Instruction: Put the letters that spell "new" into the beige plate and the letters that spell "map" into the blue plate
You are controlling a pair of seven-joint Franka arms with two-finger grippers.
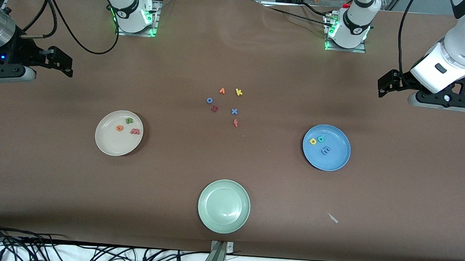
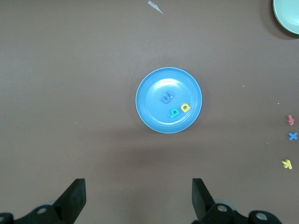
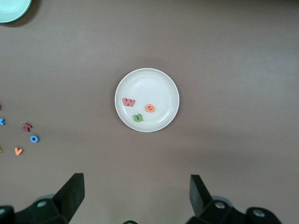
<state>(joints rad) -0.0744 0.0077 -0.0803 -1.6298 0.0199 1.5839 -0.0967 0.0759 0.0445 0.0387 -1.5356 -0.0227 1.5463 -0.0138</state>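
Observation:
The beige plate (image 1: 112, 144) (image 3: 154, 84) holds the green n (image 1: 128, 120) (image 3: 138, 118), the orange e (image 1: 119, 128) (image 3: 150, 108) and the salmon-red w (image 1: 135, 131) (image 3: 128, 101). The blue plate (image 1: 334, 161) (image 2: 159, 79) holds the blue m (image 1: 325, 151) (image 2: 166, 98), a yellow round-bowled letter (image 1: 312, 141) (image 2: 186, 108) and a teal one (image 1: 321, 138) (image 2: 174, 112). My left gripper (image 1: 383, 86) (image 2: 138, 196) hangs open and empty over bare table at the left arm's end. My right gripper (image 1: 63, 62) (image 3: 137, 193) hangs open and empty over the right arm's end.
An empty pale green plate (image 1: 223, 205) sits near the front edge. Mid-table lie several loose letters: orange v (image 1: 222, 91), yellow k (image 1: 239, 92), blue o (image 1: 209, 100), a dark red letter (image 1: 214, 108), blue x (image 1: 234, 111), red-orange f (image 1: 236, 123). A white scrap (image 1: 333, 218) lies nearer the camera than the blue plate.

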